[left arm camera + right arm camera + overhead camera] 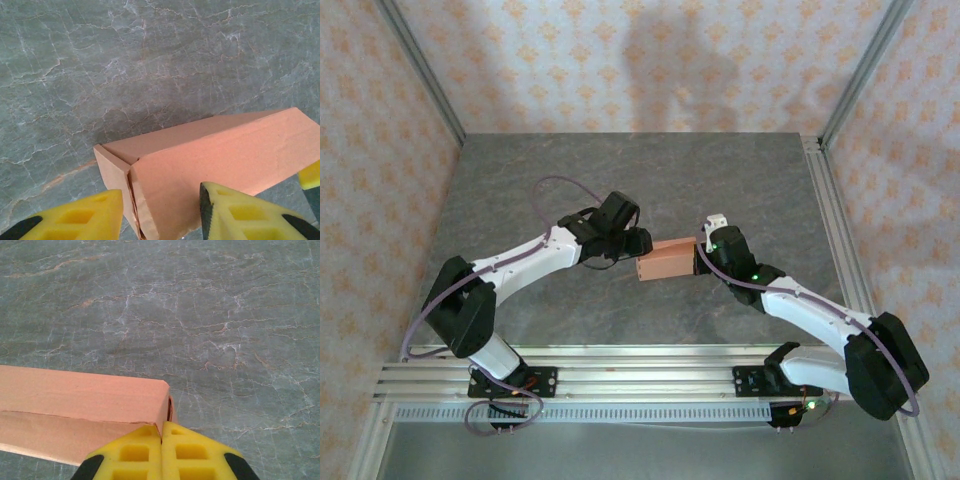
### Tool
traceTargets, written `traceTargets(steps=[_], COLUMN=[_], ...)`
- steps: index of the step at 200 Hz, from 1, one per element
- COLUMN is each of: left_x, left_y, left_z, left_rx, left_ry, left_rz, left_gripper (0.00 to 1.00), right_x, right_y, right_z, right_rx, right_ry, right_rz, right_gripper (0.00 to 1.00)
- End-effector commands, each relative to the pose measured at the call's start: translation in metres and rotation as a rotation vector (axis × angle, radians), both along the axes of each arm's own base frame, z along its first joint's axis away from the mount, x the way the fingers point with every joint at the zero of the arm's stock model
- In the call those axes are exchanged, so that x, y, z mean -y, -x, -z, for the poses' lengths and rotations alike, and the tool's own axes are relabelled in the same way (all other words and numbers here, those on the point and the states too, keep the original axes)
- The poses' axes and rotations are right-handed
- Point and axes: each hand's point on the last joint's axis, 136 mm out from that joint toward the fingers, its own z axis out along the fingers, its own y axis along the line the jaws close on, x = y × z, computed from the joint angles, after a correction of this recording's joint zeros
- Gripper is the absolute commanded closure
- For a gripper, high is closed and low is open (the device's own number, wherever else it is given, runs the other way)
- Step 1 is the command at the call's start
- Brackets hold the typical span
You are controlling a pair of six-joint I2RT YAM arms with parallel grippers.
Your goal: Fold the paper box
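The paper box [665,262] is a salmon-orange, closed rectangular box held off the grey table between both arms. My right gripper [161,432] is shut, its yellow fingers pinching the card edge at the box's right end [167,405]. My left gripper [161,200] is at the box's left end [150,190]. Its jaws stand apart astride the corner. One fingertip [100,210] lies by the end flap and the other [225,205] lies against the long face. Whether they press the card I cannot tell. The end flap seam gapes slightly.
The grey marbled table top [620,180] stretches round the box. Patterned walls and aluminium posts [420,70] bound the cell, with a rail [620,375] at the near edge by the arm bases.
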Motion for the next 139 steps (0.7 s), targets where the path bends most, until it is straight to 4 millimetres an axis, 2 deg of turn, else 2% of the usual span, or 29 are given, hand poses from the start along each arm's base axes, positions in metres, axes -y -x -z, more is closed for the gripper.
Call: traceTargets(steps=[1,14,55,81,105,126,139], left_x=[-0.011,-0.012,-0.013,-0.014,-0.014,-0.015,-0.015], left_y=[0.009,0.01,0.011,0.012,0.012,0.012,0.011], left_z=[0.025,0.029,0.036,0.039,0.041,0.042,0.043], left_rx=[-0.064,-0.073,-0.088,-0.093,-0.095,-0.095,-0.095], left_ry=[-0.056,-0.061,-0.074,-0.077,-0.082,-0.098,-0.102], left_rz=[-0.018,-0.021,-0.023,-0.026,-0.025,-0.013,-0.009], left_gripper=[0.58,0.6,0.62,0.63,0.64,0.64,0.64], right_x=[0.003,0.002,-0.001,-0.002,-0.008,-0.012,-0.012], right_y=[0.013,0.013,0.013,0.016,0.018,0.012,0.005], right_z=[0.021,0.018,-0.001,-0.013,-0.033,-0.05,-0.052], right_rx=[-0.065,-0.054,0.006,0.044,0.096,0.11,0.078], right_ry=[0.036,0.024,-0.031,-0.056,-0.124,-0.22,-0.266], right_rz=[-0.016,-0.02,-0.031,-0.049,-0.074,-0.032,0.031], right_gripper=[1.0,0.94,0.63,0.55,0.46,0.36,0.33])
